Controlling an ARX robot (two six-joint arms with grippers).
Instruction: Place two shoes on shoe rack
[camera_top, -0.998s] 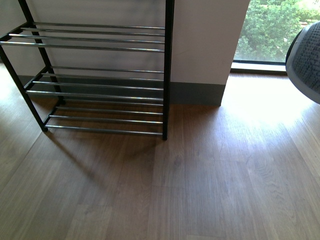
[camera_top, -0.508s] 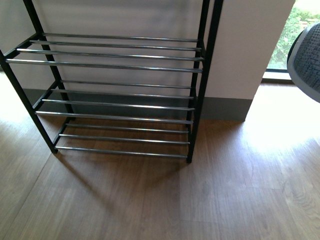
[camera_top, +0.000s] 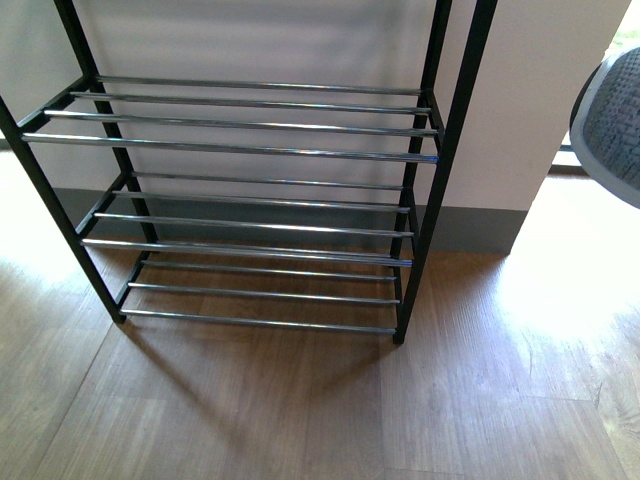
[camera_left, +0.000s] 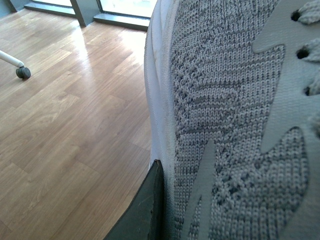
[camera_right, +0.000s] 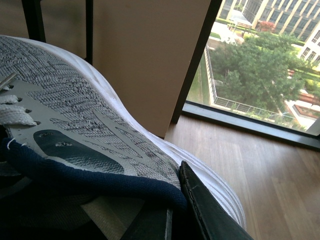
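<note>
I stand beside the robot and I see that no shoe is on the shoe rack (camera_top: 250, 149) yet. In the front view all 3 tiers that show are bare, only chrome bars between the black posts. The rack stands on the wooden floor (camera_top: 300, 420), against the pale wall (camera_top: 540, 100).

Both arms carry a grey knit sneaker. The left gripper (camera_left: 165, 210) has the first sneaker (camera_left: 225, 125) in its hold. In the left wrist view only 1 dark finger (camera_left: 145, 212) shows, lying against the white sole edge, so how wide the jaws stand is hidden by the shoe. This sneaker is up in the air, over the floor, and a small caster wheel (camera_left: 22, 73) stands well apart from it.

The right gripper (camera_right: 185, 205) holds the second sneaker (camera_right: 75, 115). 1 dark finger (camera_right: 210, 215) presses on the outside beside the navy collar, and the other seems to go inside the shoe, so the jaws are closed on its wall. Behind it are the window (camera_right: 260, 65) and the trees outside. I think this is the sneaker at the right edge of the front view, high and well apart from the rack.

By my judgement the picking up is done for both shoes and the whole placing is left: bring each sneaker over a tier, put it down across the bars, and let go. The pale blue slides are not in any view.
</note>
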